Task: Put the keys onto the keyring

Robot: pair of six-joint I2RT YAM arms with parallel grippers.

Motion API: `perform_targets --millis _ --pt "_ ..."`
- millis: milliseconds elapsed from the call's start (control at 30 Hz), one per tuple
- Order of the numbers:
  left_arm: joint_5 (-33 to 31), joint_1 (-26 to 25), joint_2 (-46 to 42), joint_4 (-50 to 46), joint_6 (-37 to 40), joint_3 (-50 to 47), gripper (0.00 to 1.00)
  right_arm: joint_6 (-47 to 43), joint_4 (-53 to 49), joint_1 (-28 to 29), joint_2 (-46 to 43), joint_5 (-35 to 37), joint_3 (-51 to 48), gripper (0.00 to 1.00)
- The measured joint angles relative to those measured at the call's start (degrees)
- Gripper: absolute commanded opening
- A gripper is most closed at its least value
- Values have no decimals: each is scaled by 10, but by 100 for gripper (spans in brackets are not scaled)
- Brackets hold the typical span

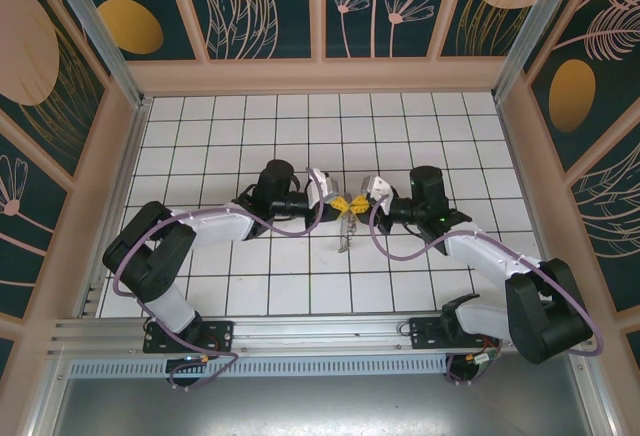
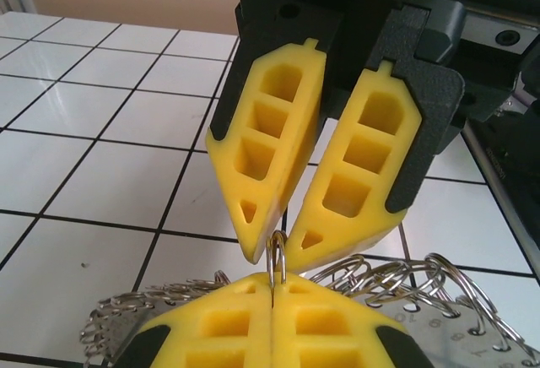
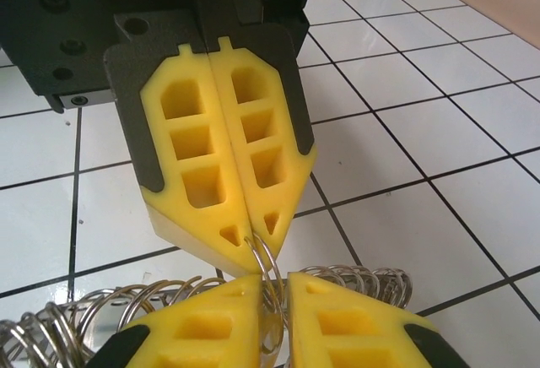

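Observation:
My two grippers meet tip to tip above the middle of the tiled floor. The left gripper (image 1: 338, 203) (image 2: 272, 282) is shut on a thin silver split ring (image 2: 272, 254) of the keyring. The right gripper (image 1: 358, 202) (image 3: 274, 279) faces it with its yellow fingers slightly apart. The same ring (image 3: 273, 268) runs through that gap. Below the tips hangs a silver bunch of coiled rings (image 2: 405, 279) (image 3: 101, 309) and fine chains (image 1: 345, 236). The keys are out of view.
White tiled floor (image 1: 250, 286) with black grout, walled in by patterned panels (image 1: 265, 6). A metal rail (image 1: 250, 328) runs along the near edge, where both arm bases sit. A flat silver tag (image 2: 439, 334) with punched holes lies under the rings.

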Motion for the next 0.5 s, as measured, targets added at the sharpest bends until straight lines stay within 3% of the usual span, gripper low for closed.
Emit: perform_targets --millis 333,500 --pt "3 5 -9 16 -14 -5 0 11 10 -5 -3 -16 0 0" --pt "1 3 -12 -19 13 3 14 5 -11 -2 -6 -11 4 0"
